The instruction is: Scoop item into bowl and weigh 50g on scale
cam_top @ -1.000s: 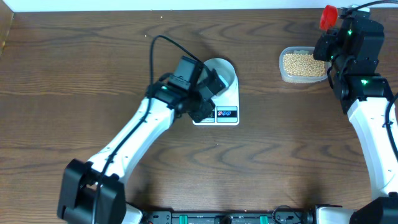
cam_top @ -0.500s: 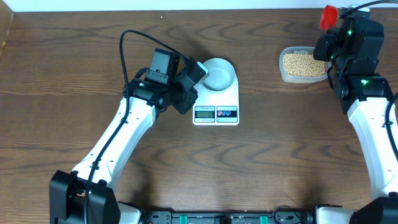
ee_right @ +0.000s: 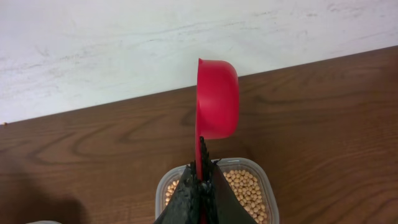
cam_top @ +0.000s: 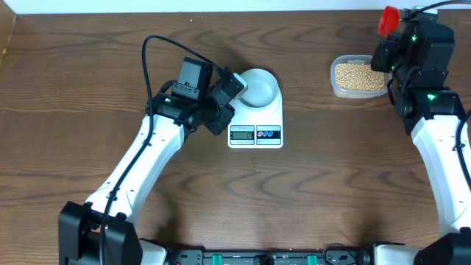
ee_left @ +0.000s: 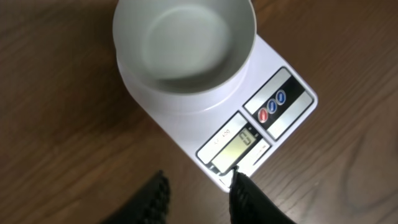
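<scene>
The empty pale bowl (cam_top: 260, 89) (ee_left: 185, 43) sits on the back half of the white scale (cam_top: 266, 118) (ee_left: 277, 109), whose display faces the front. My left gripper (cam_top: 221, 118) (ee_left: 199, 196) hovers just off the scale's front left corner. It is open, with bare wood between the fingers (ee_left: 249, 199). The item, tan beans (cam_top: 358, 74) (ee_right: 249, 186), lies in a clear tub at the back right. My right gripper (cam_top: 397, 55) (ee_right: 201, 171) hangs over that tub, shut on the handle of a red scoop (cam_top: 388, 20) (ee_right: 217, 99), which stands on edge and looks empty.
The clear tub (cam_top: 335, 87) (ee_right: 163, 190) stands close to the table's back edge and the white wall (ee_right: 124, 50). A black cable (cam_top: 147, 59) loops above my left arm. Brown wood (cam_top: 331, 184) surrounds the scale.
My left arm has drawn back to the left from above the scale and its jaws have spread. The bowl stays on the scale. The right arm has not moved.
</scene>
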Controlling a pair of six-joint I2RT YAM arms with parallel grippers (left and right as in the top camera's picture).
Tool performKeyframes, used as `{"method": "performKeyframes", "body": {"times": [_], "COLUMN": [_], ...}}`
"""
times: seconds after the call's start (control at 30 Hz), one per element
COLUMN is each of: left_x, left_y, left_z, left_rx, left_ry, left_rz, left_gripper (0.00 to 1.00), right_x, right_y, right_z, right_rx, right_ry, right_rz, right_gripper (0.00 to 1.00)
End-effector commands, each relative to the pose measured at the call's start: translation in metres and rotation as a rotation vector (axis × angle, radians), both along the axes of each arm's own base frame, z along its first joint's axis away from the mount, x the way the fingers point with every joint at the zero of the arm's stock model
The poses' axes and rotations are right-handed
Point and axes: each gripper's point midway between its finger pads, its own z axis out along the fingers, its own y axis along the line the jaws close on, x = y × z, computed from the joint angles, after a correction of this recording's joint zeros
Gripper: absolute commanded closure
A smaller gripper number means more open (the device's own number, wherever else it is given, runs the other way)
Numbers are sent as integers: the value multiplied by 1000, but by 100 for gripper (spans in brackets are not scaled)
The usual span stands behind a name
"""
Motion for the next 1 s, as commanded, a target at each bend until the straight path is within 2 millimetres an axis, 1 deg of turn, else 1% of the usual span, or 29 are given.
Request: {"method": "performKeyframes", "body": {"times": [0.0,0.03,0.07,0.67,0.8,0.97], "left_x": [-1,-1,-1,-2,-4,-1], "left_y": [2,2,2,0,-14,-14], "left_z": [6,6,6,7,15,17], "left_rx": [-3,-3,-3,-16,-89,-96], "left_ry": [-15,-15,-15,-13,-15,-32], "left_rz": [9,9,9,1,-43,-42], "left_gripper": [44,18,2,2,2,2], "right_x": [1,2,2,1,1,1], "right_y": [-5,-4,-4,-4,-4,-4], "right_z": [11,11,11,11,11,11], "right_rx": [-20,-20,-20,-20,-20,-19], "right_ry": [-24,-24,-24,-24,-24,-24], "right_rz": [-10,-9,-9,-9,-9,-10], "right_gripper": [99,99,99,99,99,99]}}
